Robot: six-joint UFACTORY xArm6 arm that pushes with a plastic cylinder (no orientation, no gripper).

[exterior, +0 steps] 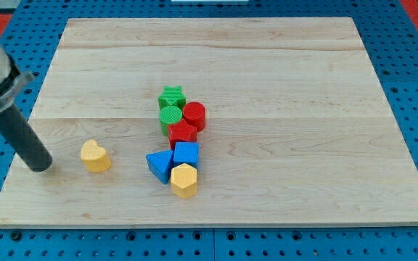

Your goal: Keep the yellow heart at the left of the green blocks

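Yellow heart sits alone, left of the block cluster, with my tip near it on the view's left.

The yellow heart (95, 155) lies on the bench (281, 65), well apart from the green star (171, 95) and green cylinder (171, 115), which sit up and to its right, so it already seems placed as the task asks. Those greens touch a red cylinder (194, 114) and red star (183, 133); below come a blue triangle (160, 164), blue cube (186, 153) and yellow hexagon (184, 180). My tip (41, 165) rests just left of the heart, apart from it, likely guarding that side. The arm carries no hand, only the rod.
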